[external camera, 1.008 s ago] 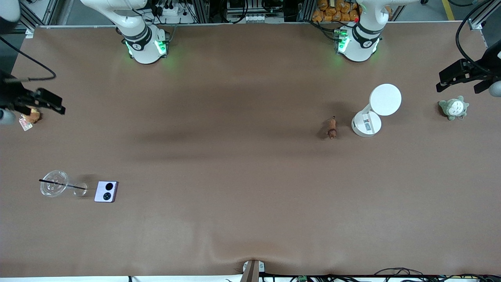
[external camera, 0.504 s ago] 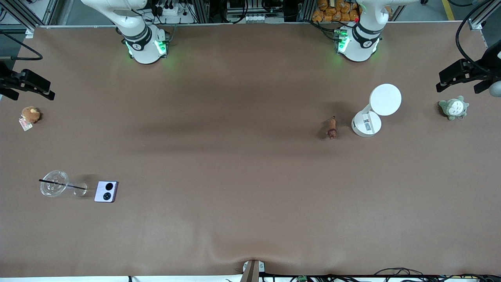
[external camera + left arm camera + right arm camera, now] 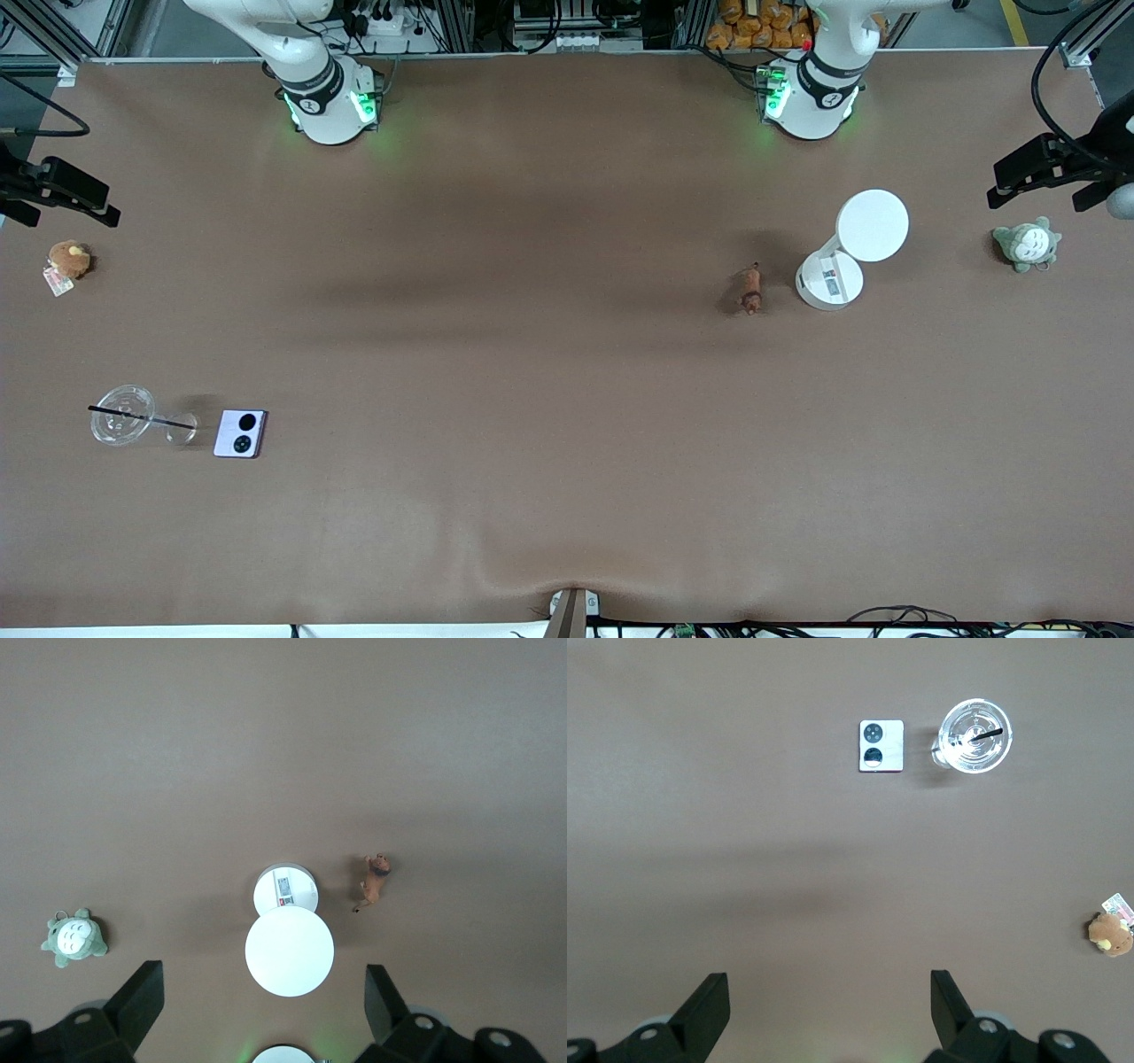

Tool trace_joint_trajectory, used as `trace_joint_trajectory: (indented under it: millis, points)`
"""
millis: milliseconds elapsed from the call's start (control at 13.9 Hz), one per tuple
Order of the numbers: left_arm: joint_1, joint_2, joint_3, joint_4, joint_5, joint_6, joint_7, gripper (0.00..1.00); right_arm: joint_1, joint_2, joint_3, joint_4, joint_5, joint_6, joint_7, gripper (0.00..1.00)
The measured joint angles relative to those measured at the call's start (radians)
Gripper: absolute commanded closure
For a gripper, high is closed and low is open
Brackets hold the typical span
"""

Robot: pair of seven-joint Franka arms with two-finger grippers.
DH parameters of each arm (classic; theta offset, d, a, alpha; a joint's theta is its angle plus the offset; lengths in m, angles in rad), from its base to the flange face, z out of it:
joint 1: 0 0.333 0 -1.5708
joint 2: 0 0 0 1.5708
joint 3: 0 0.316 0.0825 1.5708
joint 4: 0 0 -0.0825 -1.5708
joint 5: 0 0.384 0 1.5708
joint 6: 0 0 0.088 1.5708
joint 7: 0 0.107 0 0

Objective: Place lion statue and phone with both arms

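Note:
The lion statue (image 3: 751, 290), a tiny reddish-brown figurine, lies on the table beside a white round-topped stand (image 3: 842, 257); it also shows in the left wrist view (image 3: 375, 881). The lavender phone (image 3: 240, 433) lies flat with its two black circles up, next to a clear cup, toward the right arm's end; it shows too in the right wrist view (image 3: 881, 745). My left gripper (image 3: 263, 999) hangs high over the table, open and empty, well above the stand. My right gripper (image 3: 830, 1003) is likewise high up, open and empty, far from the phone.
A clear cup (image 3: 122, 415) with a black straw stands beside the phone. A brown plush with a tag (image 3: 68, 260) lies at the right arm's end. A grey-green plush (image 3: 1026, 244) lies at the left arm's end. The white stand (image 3: 288, 939) is close to the lion.
The right arm's hand has drawn away from over the brown plush toward the table's end, uncovering the plush. The left arm and all objects have stayed put.

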State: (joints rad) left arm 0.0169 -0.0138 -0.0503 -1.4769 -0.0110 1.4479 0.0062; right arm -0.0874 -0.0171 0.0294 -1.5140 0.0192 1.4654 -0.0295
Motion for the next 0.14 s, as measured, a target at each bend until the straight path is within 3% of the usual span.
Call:
trace_joint_trajectory:
  millis: [144]
  points:
    - [0.000, 0.000, 0.000, 0.000, 0.000, 0.000, 0.000, 0.00, 0.000, 0.000, 0.001, 0.000, 0.000, -0.001, 0.000, 0.00]
